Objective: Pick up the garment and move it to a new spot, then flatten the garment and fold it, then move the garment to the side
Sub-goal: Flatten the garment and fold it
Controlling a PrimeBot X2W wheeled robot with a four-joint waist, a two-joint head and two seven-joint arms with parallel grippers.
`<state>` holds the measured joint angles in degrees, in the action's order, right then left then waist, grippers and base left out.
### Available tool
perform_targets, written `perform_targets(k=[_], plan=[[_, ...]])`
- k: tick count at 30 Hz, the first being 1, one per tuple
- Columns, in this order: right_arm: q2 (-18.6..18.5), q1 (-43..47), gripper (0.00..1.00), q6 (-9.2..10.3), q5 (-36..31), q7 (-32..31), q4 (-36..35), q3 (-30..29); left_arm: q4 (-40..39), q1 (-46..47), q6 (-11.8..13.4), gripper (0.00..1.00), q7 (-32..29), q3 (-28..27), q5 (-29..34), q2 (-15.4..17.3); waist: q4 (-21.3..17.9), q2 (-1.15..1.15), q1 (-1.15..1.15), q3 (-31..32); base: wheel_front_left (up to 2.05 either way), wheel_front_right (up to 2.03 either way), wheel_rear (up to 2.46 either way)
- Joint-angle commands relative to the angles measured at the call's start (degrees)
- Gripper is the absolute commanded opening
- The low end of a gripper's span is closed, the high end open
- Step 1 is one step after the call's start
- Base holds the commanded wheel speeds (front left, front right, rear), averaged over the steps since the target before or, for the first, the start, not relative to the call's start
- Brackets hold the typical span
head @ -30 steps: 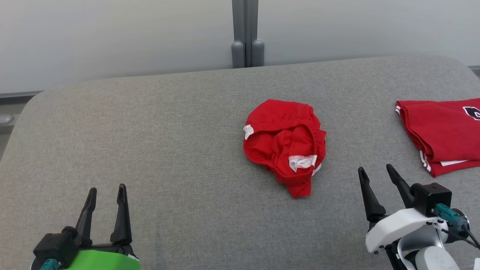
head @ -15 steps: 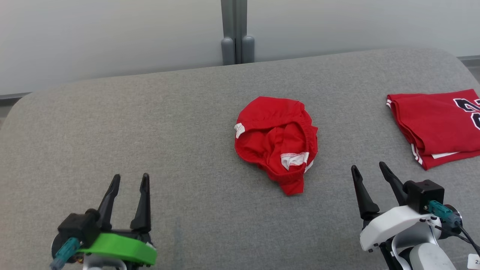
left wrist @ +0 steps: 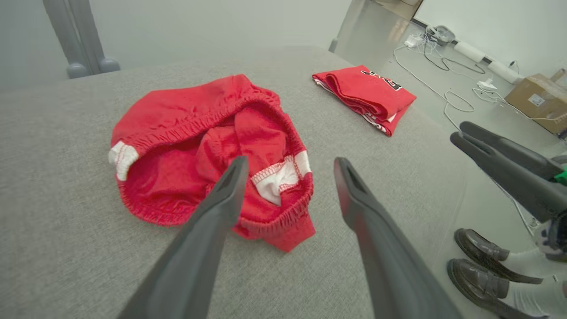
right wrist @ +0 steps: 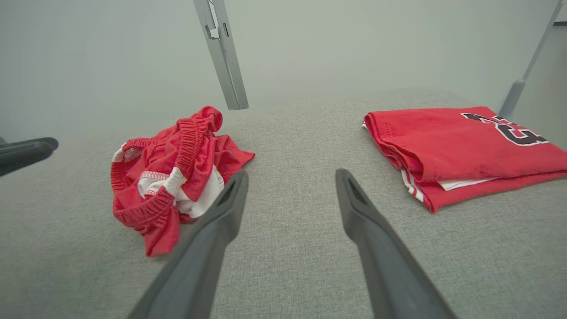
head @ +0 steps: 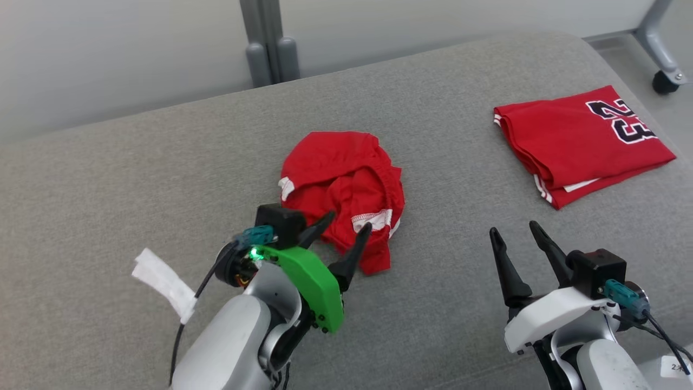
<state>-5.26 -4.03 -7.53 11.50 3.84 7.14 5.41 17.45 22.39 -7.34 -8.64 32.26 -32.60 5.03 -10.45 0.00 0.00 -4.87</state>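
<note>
Grey woven-fabric padded bench (head: 108,179), rounded far corners, top flat. Two items lie directly on it, well apart.

(1) Crumpled red garment (head: 338,168): soft cloth w/ elastic waistband and white trim, bunched in a heap approx. mid-bench. White patches show at its L edge and near side.

(2) Folded red jersey (head: 574,135): flat rectangle, several layers, white edge stripes, black "23" w/ white outline on top face. It sits toward the R end, nr the far R corner.
</note>
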Motion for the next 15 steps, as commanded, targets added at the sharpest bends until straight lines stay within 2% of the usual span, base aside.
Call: perform_targets(k=[1,7,11,15], plan=[[0.0,-0.6,1.0,0.09,0.3,0.5,0.1,0.1,1.5,2.5,-0.2,1.0,-1.1,0.7,-0.6,0.0,-4.1,0.0,0.0,-2.2,0.0,0.0,0.0],[0.1,-1.4,1.0,0.09,0.7,1.2,0.8,0.8,9.1,8.6,1.7,1.0,-4.0,3.4,1.9,-1.2,-8.0,0.0,0.0,-4.0,0.0,0.0,0.0],[0.3,-2.0,1.0,0.09,0.9,1.9,1.3,1.1,13.1,10.6,3.3,1.0,-5.4,4.0,1.3,-1.6,-10.0,0.0,0.0,-4.9,0.0,0.0,0.0],[0.4,-1.8,1.0,0.09,0.7,2.3,1.8,0.9,15.8,11.7,5.8,1.0,-6.7,4.8,2.0,-1.7,-11.0,0.0,0.0,-5.4,0.0,0.0,0.0]])
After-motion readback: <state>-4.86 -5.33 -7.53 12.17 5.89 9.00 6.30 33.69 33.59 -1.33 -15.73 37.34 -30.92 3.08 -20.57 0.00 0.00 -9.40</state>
